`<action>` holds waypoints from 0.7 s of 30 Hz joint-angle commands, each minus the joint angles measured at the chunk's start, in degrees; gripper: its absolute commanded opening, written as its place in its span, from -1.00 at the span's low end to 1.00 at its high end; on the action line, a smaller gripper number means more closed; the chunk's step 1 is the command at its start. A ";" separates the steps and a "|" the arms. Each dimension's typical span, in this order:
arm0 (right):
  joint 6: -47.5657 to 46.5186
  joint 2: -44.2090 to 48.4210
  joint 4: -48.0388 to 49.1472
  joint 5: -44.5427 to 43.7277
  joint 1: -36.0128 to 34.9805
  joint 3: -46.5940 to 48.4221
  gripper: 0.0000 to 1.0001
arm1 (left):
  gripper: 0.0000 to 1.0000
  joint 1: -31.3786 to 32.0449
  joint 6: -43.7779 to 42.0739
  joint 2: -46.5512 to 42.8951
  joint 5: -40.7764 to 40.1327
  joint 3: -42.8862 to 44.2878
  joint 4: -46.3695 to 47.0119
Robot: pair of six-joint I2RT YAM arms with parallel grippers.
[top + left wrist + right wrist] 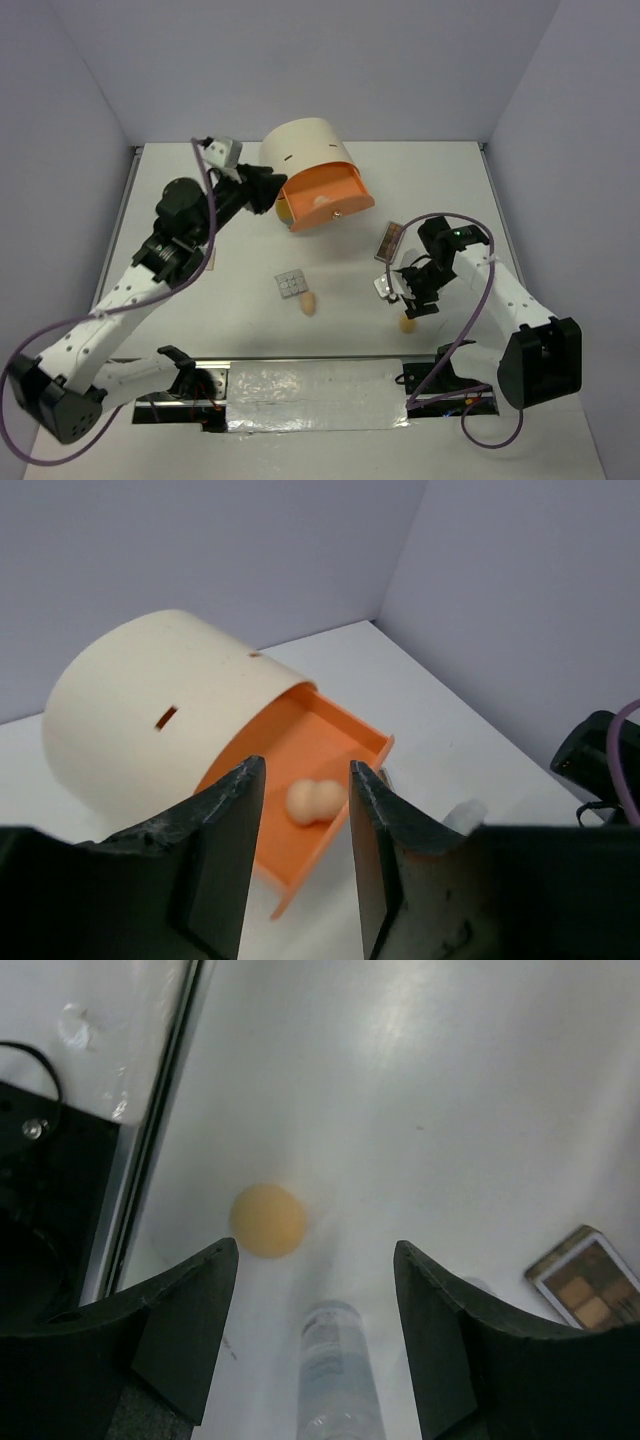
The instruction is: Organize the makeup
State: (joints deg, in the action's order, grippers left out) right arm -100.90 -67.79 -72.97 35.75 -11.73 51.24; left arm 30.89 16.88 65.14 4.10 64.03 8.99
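Both grippers are open, and we're gripping nothing.
Our left gripper [305, 780] hovers at the open orange drawer [300, 735], far centre, with a peach sponge [314, 800] lying inside. Our right gripper [315, 1260] hangs over the near right; a clear bottle [338, 1380] and a loose sponge [268, 1220] lie below, the brown palette [582, 1288] nearby.

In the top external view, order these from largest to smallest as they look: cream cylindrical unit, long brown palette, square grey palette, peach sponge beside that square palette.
Largest: cream cylindrical unit.
Next: square grey palette and long brown palette, too alike in area to rank.
Smallest: peach sponge.
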 commanded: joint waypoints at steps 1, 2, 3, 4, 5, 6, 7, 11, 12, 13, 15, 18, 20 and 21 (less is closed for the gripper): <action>-5.45 -0.85 -5.35 -6.73 -3.46 -2.80 0.42 | 0.06 0.22 2.18 -8.00 -3.83 -6.97 -2.04; -3.79 -1.11 -4.47 -7.44 -4.09 -3.42 0.42 | 0.26 0.22 3.75 -11.67 -4.88 -8.99 -2.66; -2.73 -1.38 -3.24 -8.75 -4.62 -4.04 0.42 | 0.30 0.22 4.64 -13.53 -5.85 -12.84 -3.54; -1.50 -1.90 -0.71 -9.29 -5.58 -5.18 0.41 | 0.33 0.22 5.78 -15.21 -6.20 -14.70 -3.89; 0.16 -2.34 0.19 -9.73 -5.94 -5.71 0.41 | 0.39 0.22 8.05 -18.53 -6.90 -18.20 -4.42; 0.79 -2.78 0.98 -10.17 -6.29 -6.15 0.40 | 0.39 0.22 9.03 -20.13 -7.17 -19.80 -4.77; 1.40 -3.66 2.55 -10.69 -6.29 -6.85 0.38 | 0.40 0.22 9.91 -21.45 -7.26 -21.13 -5.65; 4.13 -4.72 6.69 -11.49 -6.73 -7.91 0.32 | 0.41 0.22 12.64 -27.43 -8.23 -27.36 -6.80; 4.83 -4.89 7.48 -11.40 -6.82 -8.00 0.32 | 0.41 0.22 12.73 -27.87 -8.40 -27.99 -7.06; 5.36 -5.33 8.71 -11.31 -6.91 -7.91 0.30 | 0.41 0.22 12.73 -28.23 -8.23 -28.43 -7.23; 6.24 -6.21 9.77 -11.49 -7.43 -8.09 0.28 | 0.40 0.22 12.65 -27.88 -7.62 -29.05 -7.85; 7.30 -7.44 11.62 -11.75 -7.96 -8.44 0.21 | 0.38 0.22 12.56 -26.39 -6.12 -29.49 -7.94; 7.83 -7.71 12.50 -12.01 -8.31 -8.97 0.12 | 0.36 0.22 12.65 -25.16 -4.81 -30.10 -7.24; 8.00 -7.97 12.67 -12.10 -8.66 -9.49 0.08 | 0.36 0.22 12.73 -24.81 -4.63 -30.37 -6.89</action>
State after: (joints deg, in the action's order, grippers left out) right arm -94.13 -75.44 -62.81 24.25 -19.35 43.11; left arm 30.89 28.80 39.42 -2.31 34.33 -0.82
